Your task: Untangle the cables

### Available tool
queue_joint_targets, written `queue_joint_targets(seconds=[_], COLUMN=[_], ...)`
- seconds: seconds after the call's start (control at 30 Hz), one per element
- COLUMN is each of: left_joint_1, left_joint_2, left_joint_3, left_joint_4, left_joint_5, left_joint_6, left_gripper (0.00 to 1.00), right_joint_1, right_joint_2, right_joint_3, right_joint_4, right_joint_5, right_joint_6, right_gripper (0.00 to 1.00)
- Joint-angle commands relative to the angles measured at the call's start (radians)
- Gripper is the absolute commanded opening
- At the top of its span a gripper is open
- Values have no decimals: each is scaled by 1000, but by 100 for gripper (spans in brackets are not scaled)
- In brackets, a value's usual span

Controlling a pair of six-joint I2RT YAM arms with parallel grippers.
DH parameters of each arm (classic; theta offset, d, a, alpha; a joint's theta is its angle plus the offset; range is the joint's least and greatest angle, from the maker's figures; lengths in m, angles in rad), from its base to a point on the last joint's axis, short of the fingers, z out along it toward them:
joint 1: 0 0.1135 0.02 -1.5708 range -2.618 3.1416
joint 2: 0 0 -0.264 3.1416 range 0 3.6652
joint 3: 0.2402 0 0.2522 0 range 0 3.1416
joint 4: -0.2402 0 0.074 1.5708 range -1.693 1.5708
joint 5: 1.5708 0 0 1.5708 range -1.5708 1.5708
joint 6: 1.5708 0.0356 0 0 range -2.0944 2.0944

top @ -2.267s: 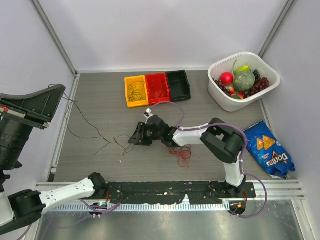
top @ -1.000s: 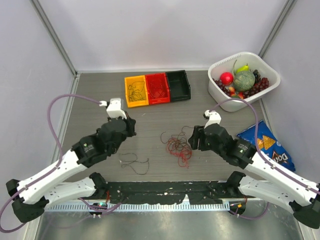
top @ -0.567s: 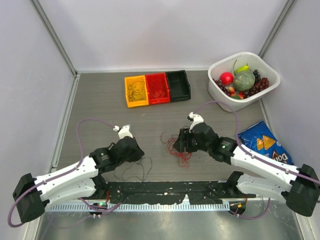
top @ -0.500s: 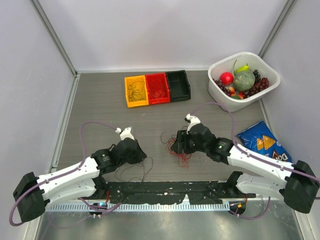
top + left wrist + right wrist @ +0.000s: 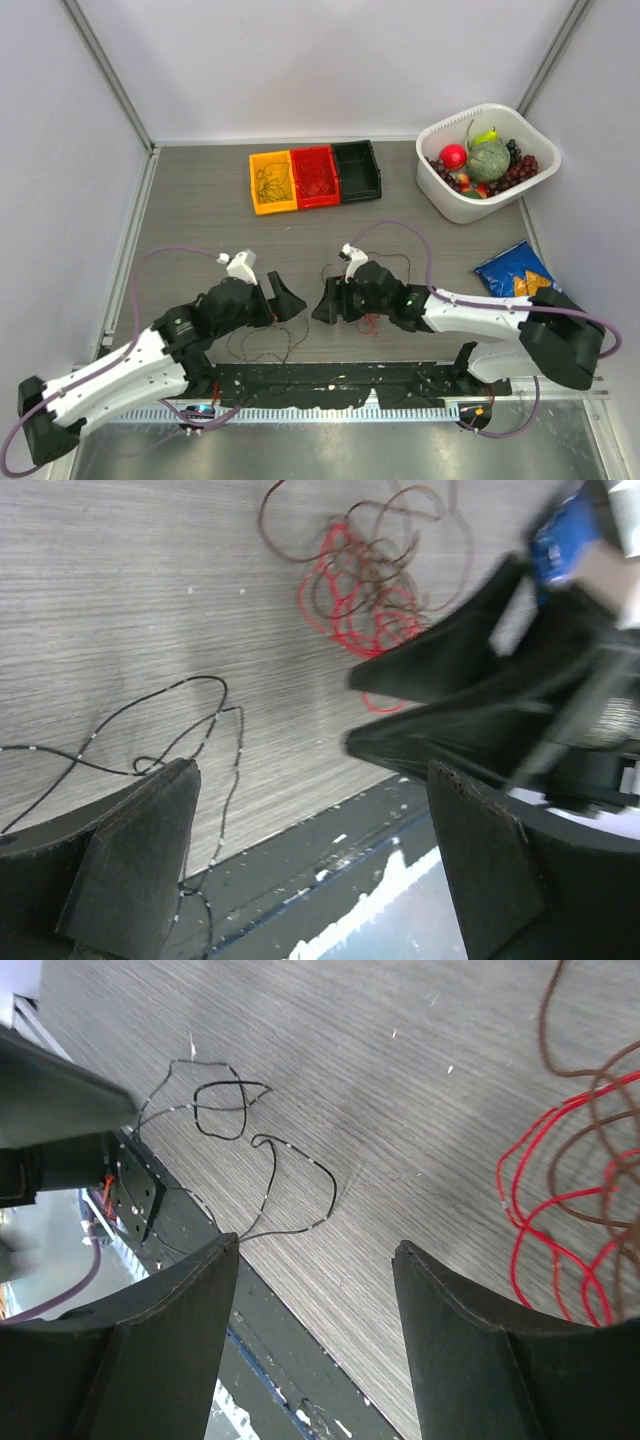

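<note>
Cables: black wire (image 5: pixel 190 695) lies apart on bench (image 5: pixel 200 210); red-brown tangle (image 5: pixel 365 590) not yet separated. Left hand (image 5: pixel 312 772), right hand (image 5: pixel 315 1250): open, empty.

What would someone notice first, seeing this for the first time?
The open left gripper and right gripper face each other, tips close, near the front middle of the table. A red and brown tangle lies by the right one, a loose black wire by the left. A white basket of fruit sits far right.
</note>
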Motion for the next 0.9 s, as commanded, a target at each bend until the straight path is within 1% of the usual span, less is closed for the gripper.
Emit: queue_joint_targets(seconds=[0.0,0.03,0.13,0.17,0.23,0.33,0.37,0.47,0.57,0.6,0.67,0.73,0.83,0.87], left_joint_1=[1,1,1,1,1,3,1,3,1,1,1,1,3,0], left_joint_2=[-186,-226,-323,-355,-412,-446,-450,-449,-449,-455,-472,-496,-533,-541], left_joint_3=[74,89,141,155,168,174,175,181,192,198,207,214,217,215], left_joint_4=[-154,-215,-324,-343,-358,-354,-354,-355,-372,-381,-403,-418,-433,-435], left_joint_5=[-68,-86,-151,-165,-182,-183,-180,-168,-162,-163,-175,-188,-205,-209], left_joint_6=[3,3,-2,-2,0,0,0,12,27,34,43,52,54,55], left_gripper=[100,100,100,100,100,100,100,100,100,100,100,100,100,100], right_joint_1=[71,87,136,157,191,225,238,240,261,269,298,306,312,317], right_joint_2=[104,121,210,245,296,356,391,482,583,595,637,657,692,683], right_joint_3=[63,74,79,70,80,128,161,258,391,413,464,521,585,575], right_joint_4=[110,118,191,239,285,273,253,157,64,16,-44,-121,-203,-210], right_joint_5=[69,88,128,187,258,370,437,491,543,565,659,709,732,738], right_joint_6=[64,80,215,280,333,347,351,385,394,393,372,362,326,307], right_gripper=[68,68,68,68,68,68,68,68,66,66,65,63,62,62])
